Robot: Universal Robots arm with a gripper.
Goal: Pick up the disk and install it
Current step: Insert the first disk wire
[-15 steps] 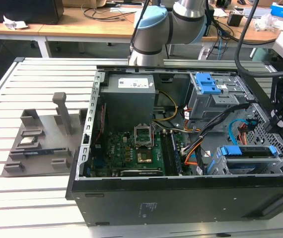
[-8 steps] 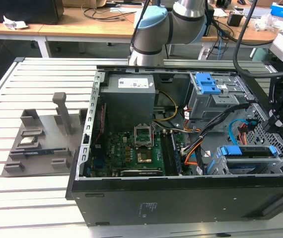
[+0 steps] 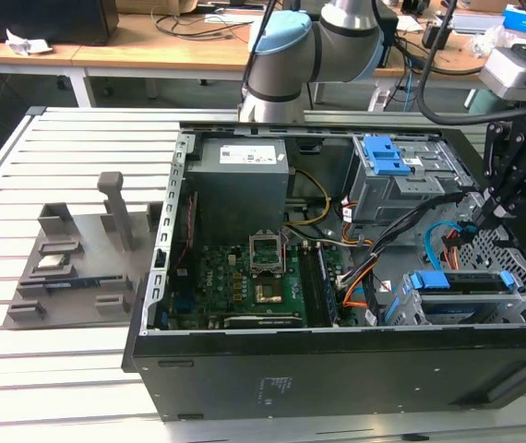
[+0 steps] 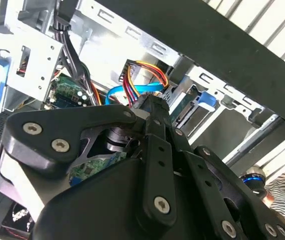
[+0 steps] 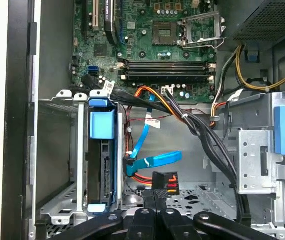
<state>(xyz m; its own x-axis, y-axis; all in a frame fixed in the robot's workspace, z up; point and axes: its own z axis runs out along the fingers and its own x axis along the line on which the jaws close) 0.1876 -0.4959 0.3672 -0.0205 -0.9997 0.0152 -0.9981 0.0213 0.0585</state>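
While the gripper [image 3: 487, 220] hangs inside the open computer case [image 3: 337, 369], its fingers are pinched together on nothing, with a black power connector [image 5: 164, 181] with red, yellow and black wires, seen just beyond the fingertips in both wrist views. Just beside the connector lies a blue flat data cable [image 5: 152, 162] with its plug loose. The disk [image 3: 461, 281] sits on edge in the grey drive cage [image 5: 57, 160] in the case's front lower corner, near the gripper but not touching it; its blue bracket [image 5: 101, 125] faces up out of the cage. Farther into the case are the green motherboard [image 3: 245, 281], the grey power-supply box [image 3: 243, 180], and a second upper cage with a blue latch [image 3: 383, 155]. Outside the case, a grey fixture [image 3: 78, 254] rests on the slatted table [image 3: 23, 369].
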